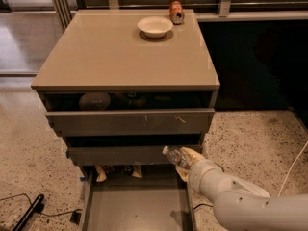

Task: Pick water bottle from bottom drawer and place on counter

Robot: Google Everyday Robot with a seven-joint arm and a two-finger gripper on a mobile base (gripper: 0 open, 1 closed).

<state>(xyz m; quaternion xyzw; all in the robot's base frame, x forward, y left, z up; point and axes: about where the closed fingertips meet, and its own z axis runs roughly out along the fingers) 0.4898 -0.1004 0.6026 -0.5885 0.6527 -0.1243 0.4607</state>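
The water bottle (174,156), small, clear and white-capped, hangs tilted over the right side of the open bottom drawer (134,207), cap pointing up-left near the front of the middle drawer. My gripper (186,161) is shut on the bottle's lower half, with the white arm reaching in from the bottom right. The tan counter (120,57) lies above, well clear of the bottle.
A white bowl (155,26) and an orange-red soda can (176,12) stand at the counter's far edge. The two upper drawers are partly pulled out. Crumpled packets (118,171) lie at the back of the bottom drawer. A black cable and a tool lie on the floor at left.
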